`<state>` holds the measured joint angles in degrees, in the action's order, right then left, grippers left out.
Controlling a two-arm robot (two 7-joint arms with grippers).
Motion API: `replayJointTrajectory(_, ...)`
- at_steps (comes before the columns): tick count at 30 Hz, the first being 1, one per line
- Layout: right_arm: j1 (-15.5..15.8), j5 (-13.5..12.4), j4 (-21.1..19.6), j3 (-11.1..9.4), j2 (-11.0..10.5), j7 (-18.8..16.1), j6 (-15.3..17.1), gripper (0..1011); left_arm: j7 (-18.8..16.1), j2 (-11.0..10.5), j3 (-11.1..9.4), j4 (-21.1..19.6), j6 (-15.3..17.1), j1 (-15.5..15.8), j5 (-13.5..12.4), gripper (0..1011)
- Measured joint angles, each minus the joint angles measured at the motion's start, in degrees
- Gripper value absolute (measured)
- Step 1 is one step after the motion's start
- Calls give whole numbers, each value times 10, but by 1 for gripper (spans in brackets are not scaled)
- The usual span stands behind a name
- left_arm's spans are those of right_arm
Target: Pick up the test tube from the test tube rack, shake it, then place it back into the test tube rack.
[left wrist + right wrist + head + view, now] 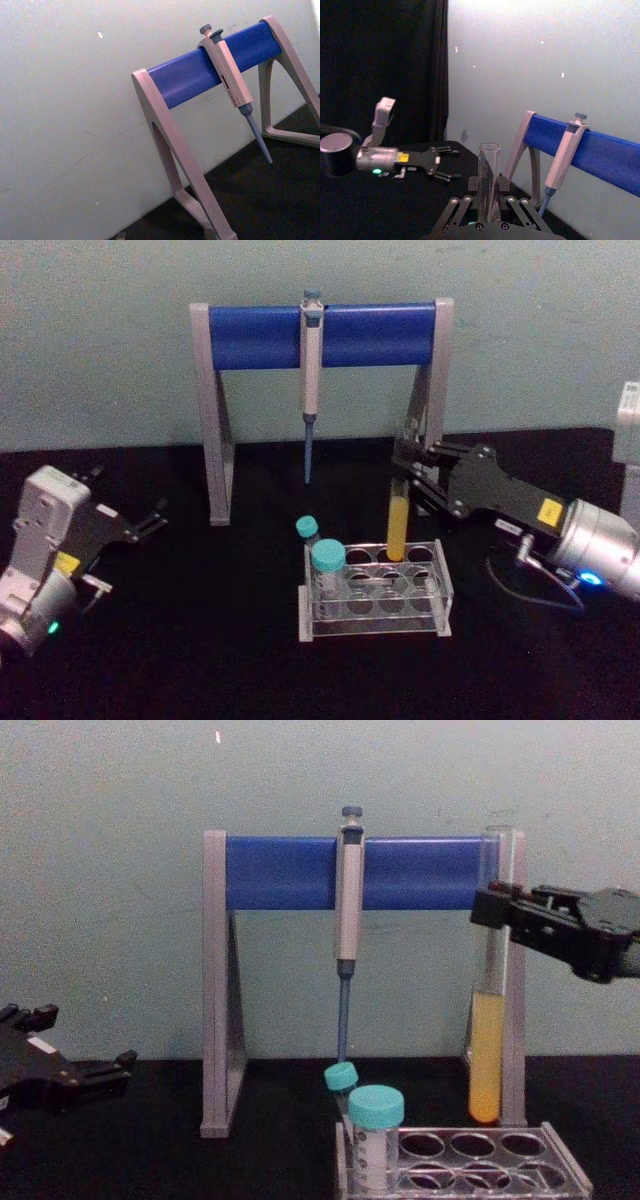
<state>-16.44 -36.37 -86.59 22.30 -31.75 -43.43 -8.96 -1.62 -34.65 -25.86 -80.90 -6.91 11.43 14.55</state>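
Your head view looks forward and down over the whole table [200,640], pipette stand [260,337] at the back. Your chest view sits lower, side-on, close to the test tube rack [455,1162]. Both wrist views face that same stand, the right one closely past the test tube [489,175].

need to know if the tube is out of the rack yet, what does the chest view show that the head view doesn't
Chest view: side-on, the tube hangs with its round bottom apparently just clear of the rack. Head view: the rack's hole grid from above, the tube's lower end overlapping a back-row hole. Both: right gripper shut on the tube, left gripper open and idle at the left, pipette hanging on its stand.
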Motion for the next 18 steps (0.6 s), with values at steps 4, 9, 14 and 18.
replayJointTrajectory(4, 11, -9, -14, -2, -20, -7, 0, 230, 0, 0, 0, 0, 0, 0, 0, 1001)
replayJointTrajectory(9, 31, -14, -34, -12, -48, 4, 1, 230, 0, 0, 0, 0, 0, 0, 0, 1001)
replayJointTrajectory(14, 48, -3, -43, -27, -64, 42, 10, 230, 0, 0, 0, 0, 0, 0, 0, 1001)
replayJointTrajectory(18, 57, 10, -45, -40, -64, 77, 15, 230, 0, 0, 0, 0, 0, 0, 0, 1001)
